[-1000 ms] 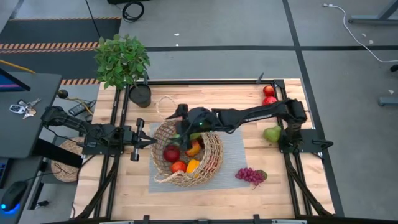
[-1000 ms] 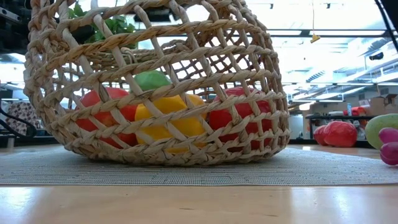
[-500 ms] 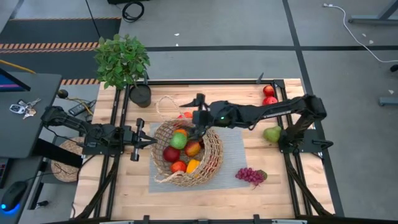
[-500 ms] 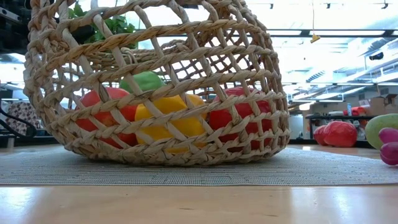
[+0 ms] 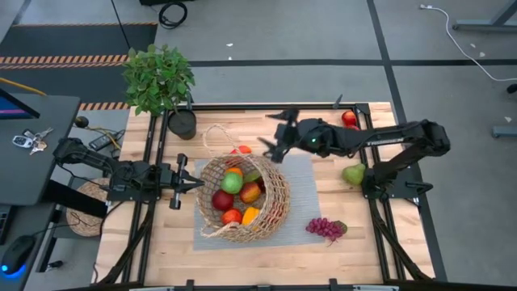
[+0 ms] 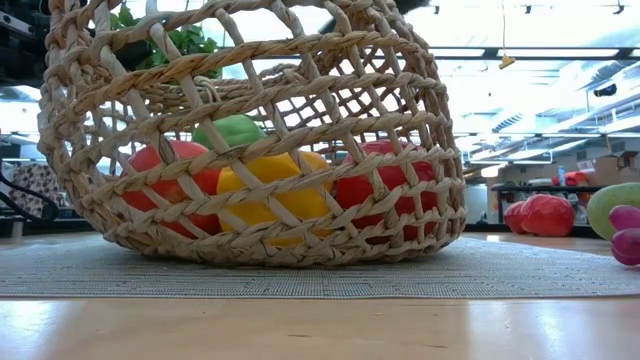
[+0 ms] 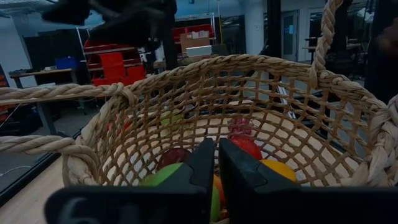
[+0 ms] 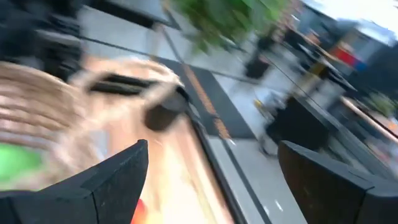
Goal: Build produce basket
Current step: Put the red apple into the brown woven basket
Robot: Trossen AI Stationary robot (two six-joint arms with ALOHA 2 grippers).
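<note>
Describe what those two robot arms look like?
Both arms are dark, jointed and slim. The left arm ends in a left gripper with two flat black fingers. The right arm shows a small green light near its right gripper, whose fingers are broad and black.

One camera hangs above me and looks straight down, taking in the whole pale wooden table, my two arms and the grey floor around it. A second sits at table-top height, facing level across the boards into the room behind, so near the large round tan wicker basket that the open weave fills most of its picture. The camera on my left wrist looks forward past my two dark fingers, close up and into that same basket. The one on my right wrist looks past my spread dark fingers from higher up, badly smeared. All four views share the basket.
</note>
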